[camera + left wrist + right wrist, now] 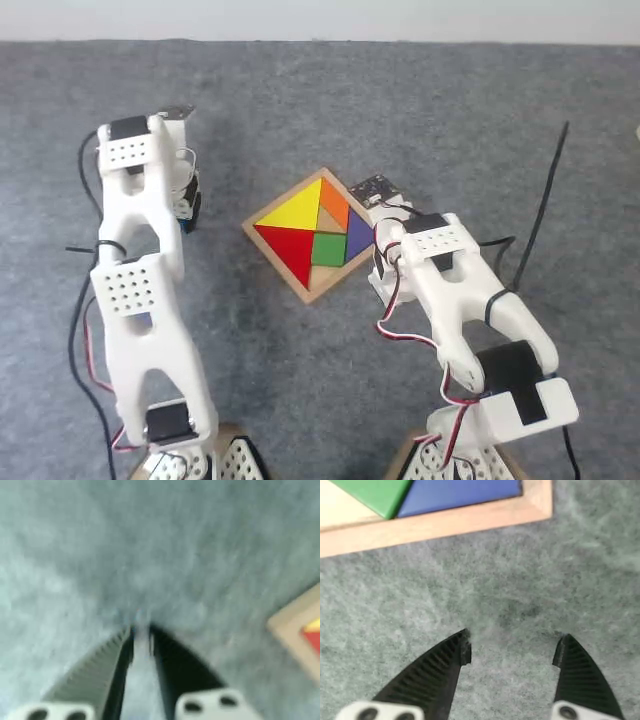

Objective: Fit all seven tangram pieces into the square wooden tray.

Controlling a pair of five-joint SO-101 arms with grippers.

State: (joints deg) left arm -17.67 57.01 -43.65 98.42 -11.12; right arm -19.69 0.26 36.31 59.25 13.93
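My right pincer hung apart over the table just beside the tray, whose tangram pieces looked seated, with two gaps left; my left pincer rested together, farther off.

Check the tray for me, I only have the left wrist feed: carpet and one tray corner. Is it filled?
Observer: The high view shows the tray not full, with a yellow piece, red piece, orange piece, green piece and blue piece flat inside.
Operator: Right gripper?
Observer: The right gripper is open over the carpet, beside the tray edge next to the blue piece.
Operator: Holding anything?
Observer: No, nothing between its fingers.
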